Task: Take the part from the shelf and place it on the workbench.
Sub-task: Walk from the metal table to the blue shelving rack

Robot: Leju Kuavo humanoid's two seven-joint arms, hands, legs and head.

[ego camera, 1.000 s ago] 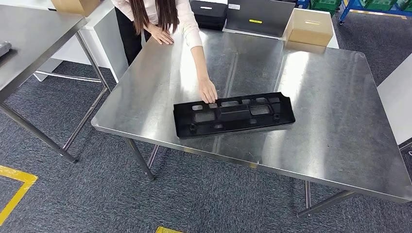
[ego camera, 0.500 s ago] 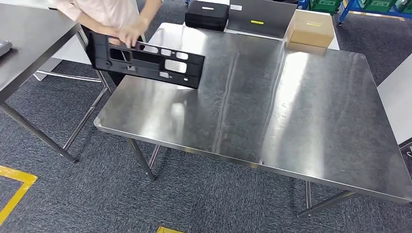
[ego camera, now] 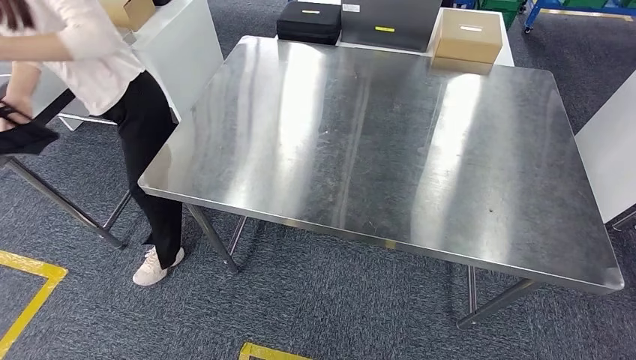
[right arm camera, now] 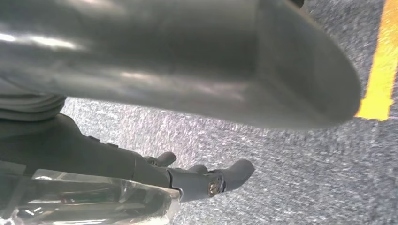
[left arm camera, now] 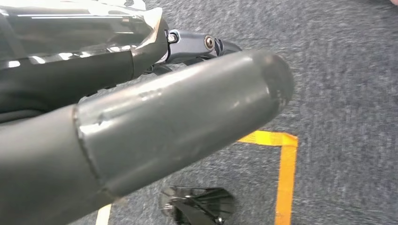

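The black part has been carried off the steel workbench since half a second ago and is now held by a person at the far left edge, beside another table. No writing can be read on the cardboard box. The left hand and right hand are seen over carpet, gripping nothing, fingers loosely extended.
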